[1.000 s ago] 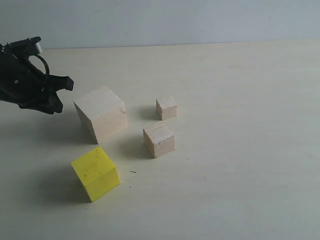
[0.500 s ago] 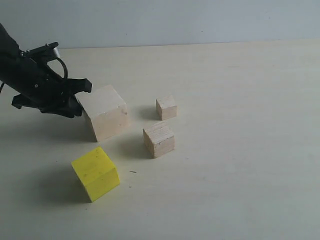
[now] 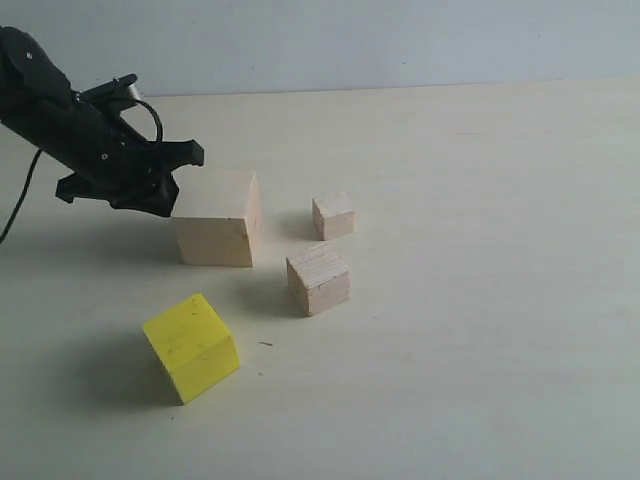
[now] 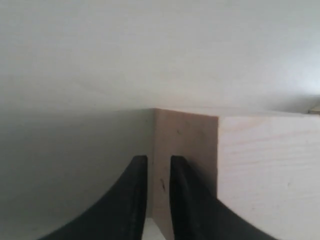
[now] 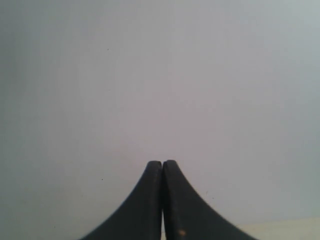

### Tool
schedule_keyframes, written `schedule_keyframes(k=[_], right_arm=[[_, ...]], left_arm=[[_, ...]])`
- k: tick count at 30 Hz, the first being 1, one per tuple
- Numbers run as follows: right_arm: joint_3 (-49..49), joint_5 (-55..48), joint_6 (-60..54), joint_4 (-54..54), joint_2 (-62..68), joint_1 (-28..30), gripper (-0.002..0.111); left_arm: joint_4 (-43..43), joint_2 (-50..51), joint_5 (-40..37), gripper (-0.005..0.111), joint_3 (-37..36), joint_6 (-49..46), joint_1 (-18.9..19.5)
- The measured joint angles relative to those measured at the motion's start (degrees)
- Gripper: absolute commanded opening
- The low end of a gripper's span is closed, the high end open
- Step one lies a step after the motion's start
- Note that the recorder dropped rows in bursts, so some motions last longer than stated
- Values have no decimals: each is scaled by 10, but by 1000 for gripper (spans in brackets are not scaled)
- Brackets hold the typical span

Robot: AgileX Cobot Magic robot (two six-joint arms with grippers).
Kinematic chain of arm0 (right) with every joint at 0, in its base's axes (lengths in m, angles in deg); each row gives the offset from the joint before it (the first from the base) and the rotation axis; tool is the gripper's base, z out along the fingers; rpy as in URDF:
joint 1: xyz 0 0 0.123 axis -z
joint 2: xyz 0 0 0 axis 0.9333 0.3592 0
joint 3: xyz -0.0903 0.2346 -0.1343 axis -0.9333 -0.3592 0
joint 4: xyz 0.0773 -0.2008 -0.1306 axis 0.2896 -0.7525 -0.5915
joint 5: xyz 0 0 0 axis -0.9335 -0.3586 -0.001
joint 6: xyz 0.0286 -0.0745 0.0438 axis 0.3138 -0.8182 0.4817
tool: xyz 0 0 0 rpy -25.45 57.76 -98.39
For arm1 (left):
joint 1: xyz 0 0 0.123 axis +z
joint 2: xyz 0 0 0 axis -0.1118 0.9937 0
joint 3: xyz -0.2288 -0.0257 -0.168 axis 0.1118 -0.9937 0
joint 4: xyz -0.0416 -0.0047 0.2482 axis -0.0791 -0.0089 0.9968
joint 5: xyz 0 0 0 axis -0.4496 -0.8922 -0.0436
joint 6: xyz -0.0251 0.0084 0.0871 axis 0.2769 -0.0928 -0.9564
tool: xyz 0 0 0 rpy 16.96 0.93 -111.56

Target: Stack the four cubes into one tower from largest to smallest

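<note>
**Change noted.** The left end effector point(image 3: 180, 180) has been brought in from 9 o'clock across the surface point(image 3: 480, 300). It is now set against the upper left edge of the large cube point(image 3: 215, 220), at about that cube's 10 o'clock in the exterior view. The large cube has been turned. A second ago a corner was presented to the camera; now a flat face is shown square-on. The other three cubes have not been moved.

**End effectors.** In the left wrist view the fingers point(image 4: 135, 190) are drawn nearly together, with only a thin slit between them. Nothing is held, and the cube's side face point(image 4: 185, 165) is seen just beyond the tips. The right end effector point(image 5: 162, 165) is seen fully closed and empty, off the scene in the exterior view.

**Meaning for the task (judged).** The base block appears to have been nudged into line rather than gripped. Stacking has not begun, and all four cubes lie on the surface.

**Count, clock positions taken from the large cube.**
- Large pale cube: one.
- Yellow cube point(image 3: 191, 347): one, at 6 o'clock, apart and sitting askew.
- Medium pale cube point(image 3: 318, 279): one, at 4 o'clock, near.
- Small pale cube point(image 3: 333, 215): one, at 3 o'clock, near.
- Cubes in total: four. Tower levels built: none.
- End effectors: two.
</note>
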Motion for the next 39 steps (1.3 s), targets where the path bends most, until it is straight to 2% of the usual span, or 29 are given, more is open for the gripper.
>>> schedule_keyframes(k=[12,20,29,39], right_arm=[[0,0,0,0,0,0,0],[0,0,0,0,0,0,0],[0,0,0,0,0,0,0],[0,0,0,0,0,0,0]], left_arm=[[-8,4,12,19,0,-1,-51],[-13,4,14,19,0,-1,-58],[-18,4,7,19,0,-1,-88],[-19,4,5,19,0,-1,-91]])
